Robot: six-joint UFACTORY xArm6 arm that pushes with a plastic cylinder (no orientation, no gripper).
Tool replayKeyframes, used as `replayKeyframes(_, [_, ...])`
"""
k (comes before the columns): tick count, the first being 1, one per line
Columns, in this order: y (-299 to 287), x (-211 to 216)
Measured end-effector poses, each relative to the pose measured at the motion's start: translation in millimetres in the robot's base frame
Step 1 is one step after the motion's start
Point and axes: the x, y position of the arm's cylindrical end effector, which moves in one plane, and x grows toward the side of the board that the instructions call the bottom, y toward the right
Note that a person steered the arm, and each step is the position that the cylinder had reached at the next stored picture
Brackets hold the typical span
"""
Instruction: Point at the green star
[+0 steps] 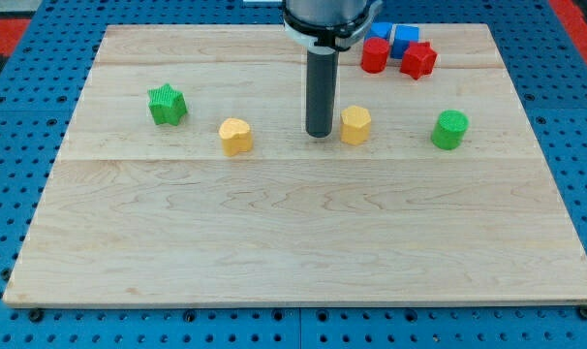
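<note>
A pale wooden board [293, 242] lies on a blue pegboard surface [22, 116]. My rod stands upright near the board's middle, my tip [321, 134] down just left of the yellow hexagon [355, 125]; it has no jaws and holds nothing. The green star [167, 105] sits well apart at the view's left, beyond the yellow heart [235, 137].

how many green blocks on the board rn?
2. The green star block sits at the view's left; the green cylinder block at the view's right. My tip is between them. None appears hidden.
</note>
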Motion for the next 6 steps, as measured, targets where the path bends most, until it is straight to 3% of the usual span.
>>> replayKeyframes(2, [76,-11])
replayKeyframes(3, [2,-29])
replayKeyframes(4, [-52,-79])
replayKeyframes(5, [-158,-100])
replayKeyframes(6, [-234,-91])
